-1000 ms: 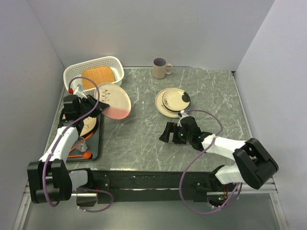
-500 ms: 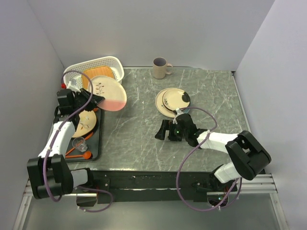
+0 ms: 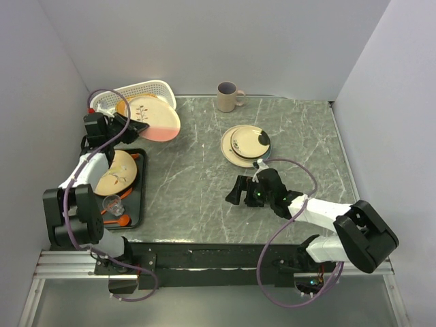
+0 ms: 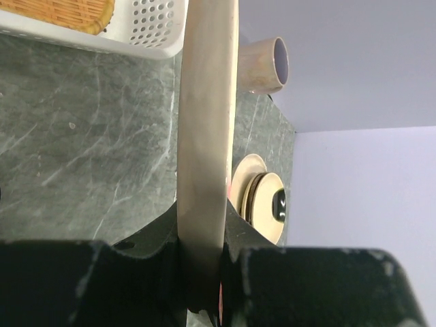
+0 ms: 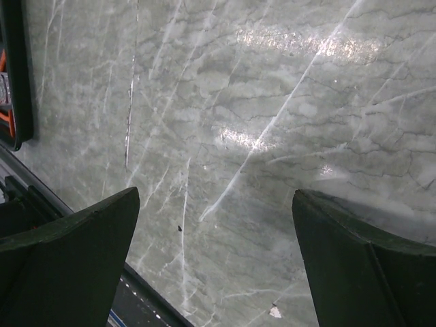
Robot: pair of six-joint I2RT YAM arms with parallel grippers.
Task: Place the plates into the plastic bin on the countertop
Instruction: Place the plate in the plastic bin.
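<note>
My left gripper (image 3: pixel 127 127) is shut on the rim of the half-pink plate with a twig (image 3: pixel 154 117) and holds it tilted over the front right of the white plastic bin (image 3: pixel 151 88). In the left wrist view the plate (image 4: pixel 206 122) stands edge-on between my jaws (image 4: pixel 203 253), with the bin (image 4: pixel 158 27) and the tan-orange woven basket inside it beyond. A stack of cream plates (image 3: pixel 245 145) lies on the countertop (image 3: pixel 197 177). Another cream plate (image 3: pixel 114 174) lies on the black tray. My right gripper (image 3: pixel 240 193) is open and empty, low over bare countertop (image 5: pixel 225 136).
A beige mug (image 3: pixel 227 97) stands at the back of the countertop. The black tray (image 3: pixel 140 199) at the left holds a small glass (image 3: pixel 112 203) and orange utensils (image 3: pixel 117 219). Grey walls close in the left, back and right sides.
My left gripper has carried the half-pink plate back and left, from above the tray's edge to over the bin. My right gripper has shifted slightly and stays open.
</note>
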